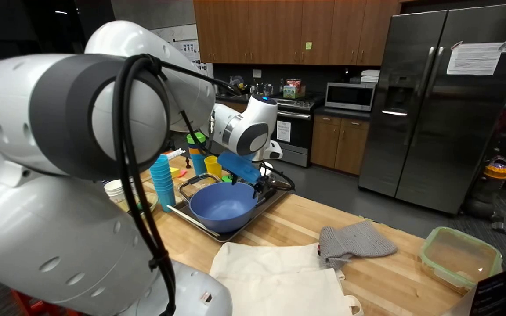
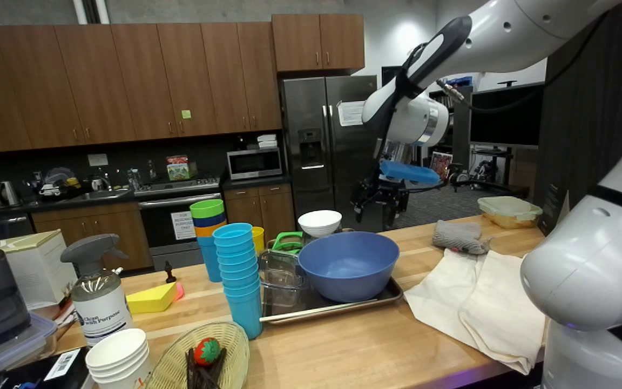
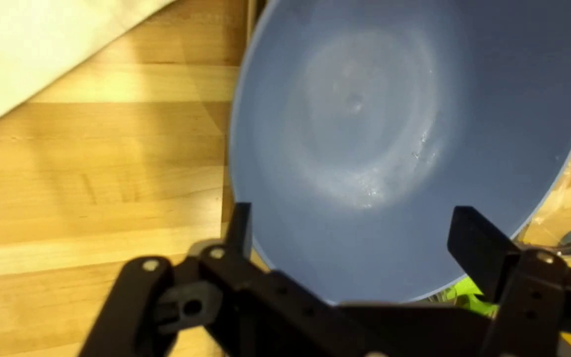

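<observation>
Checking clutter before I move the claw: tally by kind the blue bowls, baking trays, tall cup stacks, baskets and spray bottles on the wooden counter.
Blue bowl: 1
Tray: 1
Light-blue cup stack and mixed-colour cup stack: 2
Basket: 1
Spray bottle: 1
Total: 6

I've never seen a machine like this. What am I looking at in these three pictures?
That white robot arm ends in a black two-fingered gripper, its mechanical hand. Two pictures come from cameras standing apart from it; the third, from its wrist, looks down into a blue bowl. The bowl sits on a dark tray on a wooden table, with stacked blue cups, a cream cloth and a gray knitted cloth nearby. The gripper stands open near the bowl, holding nothing.
</observation>
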Robot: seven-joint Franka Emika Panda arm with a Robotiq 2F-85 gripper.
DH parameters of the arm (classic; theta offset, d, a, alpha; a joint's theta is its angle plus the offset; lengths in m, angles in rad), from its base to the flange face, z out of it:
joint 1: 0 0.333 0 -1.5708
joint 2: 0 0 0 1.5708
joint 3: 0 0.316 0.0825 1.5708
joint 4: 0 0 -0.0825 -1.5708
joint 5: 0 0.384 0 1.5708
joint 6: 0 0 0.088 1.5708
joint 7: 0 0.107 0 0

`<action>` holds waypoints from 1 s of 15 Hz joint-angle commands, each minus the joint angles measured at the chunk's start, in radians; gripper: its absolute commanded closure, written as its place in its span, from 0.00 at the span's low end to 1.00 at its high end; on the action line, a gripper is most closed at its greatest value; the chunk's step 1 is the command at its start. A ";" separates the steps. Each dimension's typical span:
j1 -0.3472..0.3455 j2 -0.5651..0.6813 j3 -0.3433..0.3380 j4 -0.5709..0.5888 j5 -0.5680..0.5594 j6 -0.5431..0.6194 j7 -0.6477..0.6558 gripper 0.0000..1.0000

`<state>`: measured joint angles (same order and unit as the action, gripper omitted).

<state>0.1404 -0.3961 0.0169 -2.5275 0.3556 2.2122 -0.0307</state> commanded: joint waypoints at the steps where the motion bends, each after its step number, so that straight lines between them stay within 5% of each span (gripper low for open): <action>1: -0.018 -0.001 0.000 0.015 -0.097 -0.076 -0.083 0.00; 9: -0.037 0.000 0.002 0.020 -0.398 -0.125 -0.250 0.00; 15: -0.028 0.000 -0.001 0.004 -0.425 -0.104 -0.286 0.00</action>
<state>0.1117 -0.3961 0.0169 -2.5247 -0.0697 2.1102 -0.3179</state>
